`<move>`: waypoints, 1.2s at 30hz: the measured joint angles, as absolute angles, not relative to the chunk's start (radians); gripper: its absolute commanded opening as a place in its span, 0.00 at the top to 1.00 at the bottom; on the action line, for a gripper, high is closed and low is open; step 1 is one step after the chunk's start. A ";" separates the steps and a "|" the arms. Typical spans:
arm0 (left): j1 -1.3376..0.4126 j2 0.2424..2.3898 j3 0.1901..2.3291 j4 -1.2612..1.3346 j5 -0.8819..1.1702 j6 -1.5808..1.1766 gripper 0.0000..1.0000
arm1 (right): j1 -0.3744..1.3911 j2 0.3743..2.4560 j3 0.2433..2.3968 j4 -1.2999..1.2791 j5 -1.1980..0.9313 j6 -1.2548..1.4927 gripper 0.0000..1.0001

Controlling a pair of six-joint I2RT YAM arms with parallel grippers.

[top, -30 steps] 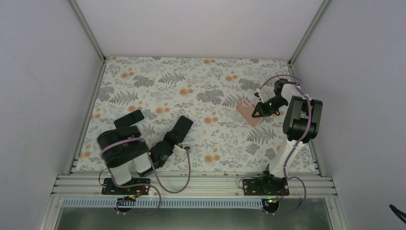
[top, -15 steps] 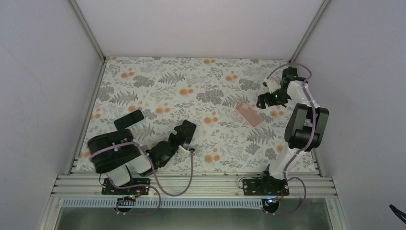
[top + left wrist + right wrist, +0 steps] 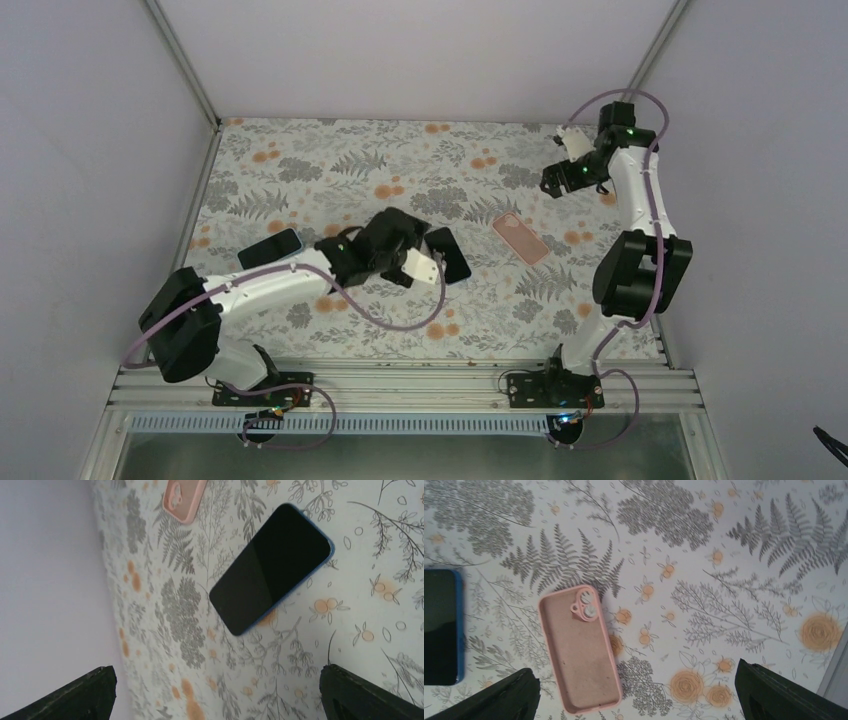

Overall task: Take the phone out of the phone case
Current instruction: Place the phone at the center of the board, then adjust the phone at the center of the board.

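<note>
Since the phone (image 3: pixel 270 570) lies bare, apart from the empty pink case (image 3: pixel 580 650), the task looks done.
Left pincer (image 3: pixel 217 685) and right pincer (image 3: pixel 634 690) hover spread, gripping nothing.

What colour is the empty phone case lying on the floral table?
The phone case is pale pink, seen best in the right wrist view.

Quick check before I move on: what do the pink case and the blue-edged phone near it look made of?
The pink case is probably soft silicone or rubbery plastic with a matte finish: no glare, a rounded lip, dust specks clinging inside. The phone has a glossy black front, likely glass, with a faint sheen. Its blue rim could be metal or plastic; I cannot tell.
</note>
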State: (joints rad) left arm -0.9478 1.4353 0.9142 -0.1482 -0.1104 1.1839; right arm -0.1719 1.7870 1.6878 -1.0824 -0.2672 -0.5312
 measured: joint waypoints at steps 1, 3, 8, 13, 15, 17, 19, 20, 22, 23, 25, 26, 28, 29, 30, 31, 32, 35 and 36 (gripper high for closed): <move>-0.926 1.439 0.955 -0.215 -0.089 1.161 0.00 | -0.159 1.787 1.701 -1.088 -0.266 -0.531 0.00; -0.875 1.441 1.030 -0.324 -0.044 1.115 0.00 | -0.133 1.787 1.711 -1.098 -0.266 -0.531 0.00; -0.573 1.402 1.159 -0.470 0.118 1.003 0.00 | -0.018 1.785 1.702 -1.112 -0.266 -0.531 0.00; -0.283 1.372 1.205 -0.543 0.173 0.982 0.01 | 0.183 1.764 1.616 -1.077 -0.255 -0.531 0.00; -0.197 1.363 1.188 -0.558 0.166 0.989 0.10 | 0.276 1.760 1.589 -1.063 -0.256 -0.530 0.00; -0.116 1.363 1.155 -0.565 0.150 1.003 0.26 | 0.358 1.760 1.580 -1.048 -0.259 -0.526 0.00; -0.030 1.388 1.136 -0.576 0.140 1.021 0.54 | 0.420 1.760 1.579 -1.037 -0.262 -0.522 0.00; 0.005 1.401 1.133 -0.575 0.138 1.016 0.71 | 0.437 1.760 1.579 -1.032 -0.265 -0.521 0.00; 0.101 1.435 1.118 -0.554 0.131 1.031 0.92 | 0.473 1.761 1.577 -1.020 -0.266 -0.519 0.00; 0.147 1.452 1.107 -0.540 0.125 1.039 0.97 | 0.483 1.761 1.576 -1.017 -0.266 -0.518 0.00; 0.234 1.483 1.078 -0.512 0.110 1.063 0.98 | 0.503 1.761 1.571 -1.012 -0.266 -0.515 0.00; 0.268 1.497 1.062 -0.502 0.103 1.075 0.98 | 0.510 1.761 1.571 -1.012 -0.266 -0.514 0.00; 0.310 1.518 1.023 -0.476 0.084 1.101 0.98 | 0.517 1.761 1.570 -1.012 -0.267 -0.511 0.00; 0.320 1.527 0.994 -0.459 0.072 1.114 0.98 | 0.517 1.761 1.570 -1.011 -0.268 -0.510 0.00; 0.323 1.534 0.956 -0.444 0.061 1.127 0.98 | 0.517 1.761 1.568 -1.011 -0.268 -0.508 0.00; 0.323 1.538 0.934 -0.442 0.057 1.136 0.98 | 0.517 1.761 1.567 -1.011 -0.269 -0.507 0.00; 0.323 1.543 0.907 -0.441 0.055 1.144 0.98 | 0.518 1.761 1.565 -1.010 -0.271 -0.506 0.00; 0.319 1.565 0.867 -0.440 0.052 1.152 0.98 | 0.518 1.759 1.547 -1.008 -0.272 -0.504 0.00; 0.319 1.576 0.864 -0.436 0.050 1.152 0.98 | 0.518 1.756 1.539 -1.007 -0.272 -0.504 0.00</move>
State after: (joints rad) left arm 0.3195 1.5764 0.8642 -0.4358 0.0498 1.1522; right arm 0.5179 1.7557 1.5387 -1.0073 -0.2722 -0.5037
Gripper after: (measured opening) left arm 0.027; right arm 0.997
